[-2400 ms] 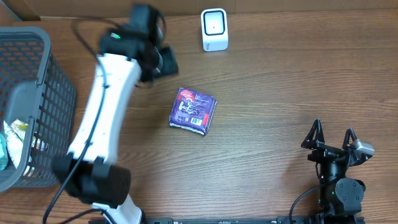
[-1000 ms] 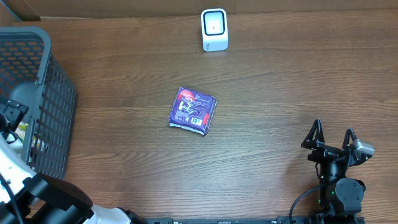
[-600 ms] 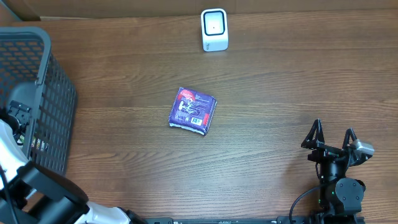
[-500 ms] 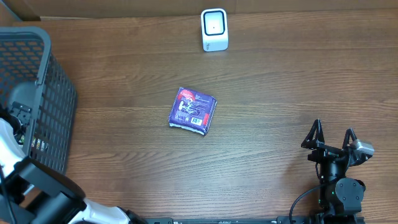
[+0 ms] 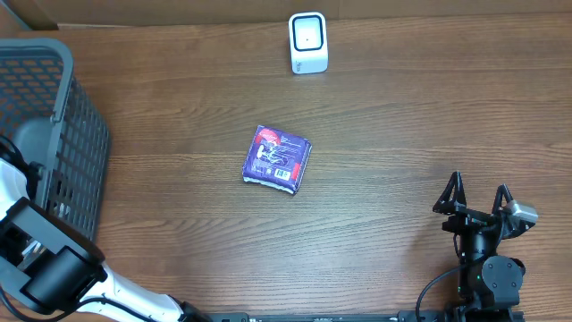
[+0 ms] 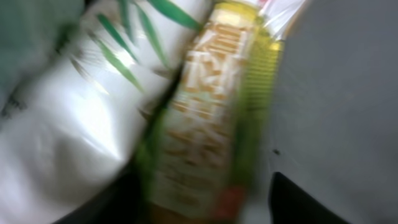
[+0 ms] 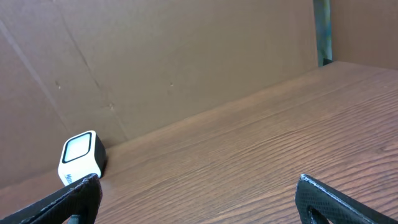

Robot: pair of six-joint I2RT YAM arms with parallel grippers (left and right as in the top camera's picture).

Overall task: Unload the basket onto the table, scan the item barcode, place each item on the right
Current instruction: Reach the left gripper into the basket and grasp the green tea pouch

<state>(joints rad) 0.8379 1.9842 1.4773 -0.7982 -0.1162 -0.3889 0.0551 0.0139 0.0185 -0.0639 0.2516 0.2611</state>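
The left hand [image 6: 205, 208] is hanging inside the grey mesh basket [image 5: 76, 134], far to the left of the scanner [image 5: 308, 42] and nearer the robot than it. Its wrist view is showing a blurred green-and-yellow packet [image 6: 205, 118] between two dark fingertips [image 6: 305, 202]. A white packet [image 6: 68, 124] printed with green leaves is lying against that packet's left side. Through the blur I cannot tell whether the jaws are gripping the green-and-yellow packet or standing clear of it. The packet's long axis is running away from the fingertips, leaning slightly right.

The purple packet [image 5: 278, 159] is lying flat on the table [image 5: 402, 125], on the robot's side of the scanner and slightly left of it, well apart from it and from both hands. It is looking almost square, so no long axis is standing out. It is sitting skewed, turned a little clockwise against the table's grain. Its upper face is showing a red mark at the scanner end, white print below that, and a white edge toward the robot.

The right hand [image 5: 477, 201] is resting far right of the scanner, near the robot's edge, with its jaws spread wide and holding nothing.
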